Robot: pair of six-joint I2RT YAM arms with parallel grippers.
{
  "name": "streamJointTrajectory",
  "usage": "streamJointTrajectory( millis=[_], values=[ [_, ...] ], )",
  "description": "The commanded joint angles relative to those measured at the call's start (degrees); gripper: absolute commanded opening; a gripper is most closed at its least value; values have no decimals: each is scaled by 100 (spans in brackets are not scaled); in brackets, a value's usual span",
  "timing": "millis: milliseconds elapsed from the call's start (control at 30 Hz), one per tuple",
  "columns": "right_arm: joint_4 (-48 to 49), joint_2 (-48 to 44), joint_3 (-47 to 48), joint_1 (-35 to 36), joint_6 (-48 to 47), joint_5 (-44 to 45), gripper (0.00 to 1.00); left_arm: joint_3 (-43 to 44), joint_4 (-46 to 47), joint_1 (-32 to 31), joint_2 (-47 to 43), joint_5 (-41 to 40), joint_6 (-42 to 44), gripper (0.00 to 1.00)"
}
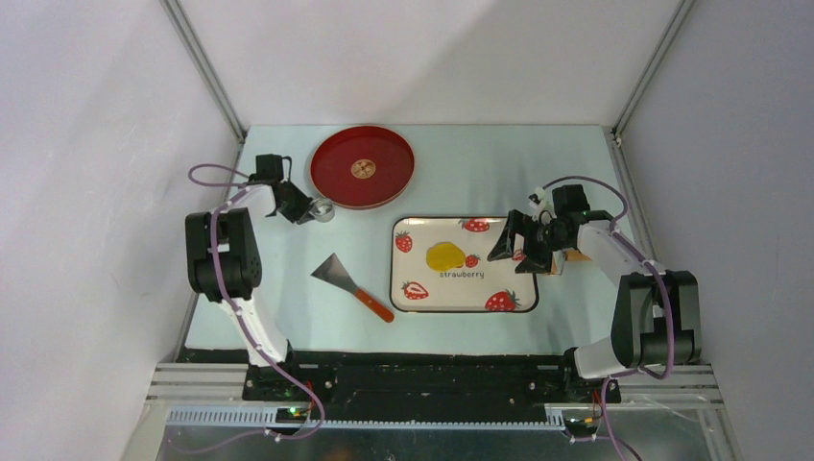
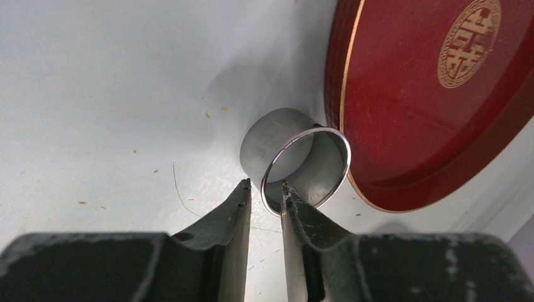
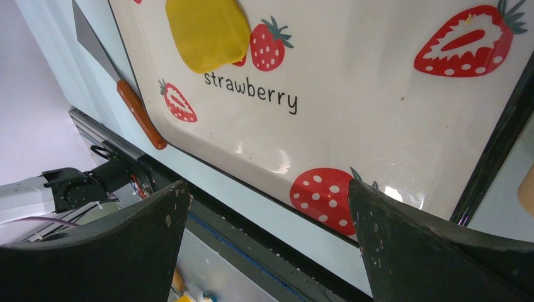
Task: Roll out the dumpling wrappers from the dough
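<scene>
– Top external view, nearest first: why is the scraper (image 1: 351, 280) lying on the worktop (image 1: 288, 317) just off the tray's (image 1: 451, 293) near-left corner?
– Parked within reach for lifting pieces later, I'd judge. On the tray, the dough (image 1: 445, 256) is a flattened yellow patch left of centre, just above the printed word. I see no cut dumpling wrappers anywhere.
– And the right pincer (image 1: 516, 254)?
– It hovers over the tray's right edge with its fingers spread wide and nothing between them. It looks poised for the roller (image 1: 578, 257) just right of the tray, though the arm hides most of that. The right wrist view catches only a tan sliver at its edge.
– Farther back?
– The left pincer (image 1: 309, 213) is beyond the tray's far-left corner, at the ring cutter (image 1: 323, 211), presumably to fetch it for stamping discs. Its fingers stand a narrow slot apart, with the ring's near wall between the tips. I cannot tell whether they actually pinch it.
– The red plate (image 1: 384, 187)?
– It sits beyond the tray's far-left corner, just beside the ring. It is likely where the discs go. The left wrist view cuts off most of it.
</scene>
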Motion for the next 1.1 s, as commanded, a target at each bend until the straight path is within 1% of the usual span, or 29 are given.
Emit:
streamJointTrajectory(
  millis=[0,100,200,300,367,567,733,800,833,933,1033,1067],
  values=[
    [-4,48,134,-30,-133,-151,99,165,101,-94,39,-151,42,27],
    [-17,76,165,-26,-129,-179,99,147,94,-105,63,-188,45,22],
    [-47,79,175,-17,-142,-200,99,122,99,-104,31,-214,45,15],
    [-70,74,180,-11,-152,-194,99,110,93,-105,-19,-182,100,5],
    [-86,68,180,-9,-159,-194,100,84,95,-105,-48,-169,135,1],
    [-141,-32,175,1,-146,-186,100,-273,96,-116,-512,-123,152,0],
    [-150,-76,180,31,-47,-126,99,-892,94,-336,-1506,-75,190,0],
    [-166,-77,178,60,-24,-99,99,-1055,98,-521,-1816,9,192,0],
    [-194,-100,174,77,-7,-94,99,-1093,95,-790,-1908,30,180,0],
    [-262,-195,177,88,24,-88,99,-1162,96,-1321,-2205,43,39,0],
    [-318,-356,180,81,80,-57,99,-1049,93,-2086,-2217,-43,-110,0],
    [-334,-384,180,73,91,-43,99,-952,93,-2233,-2179,-15,-181,0]
  ],
)
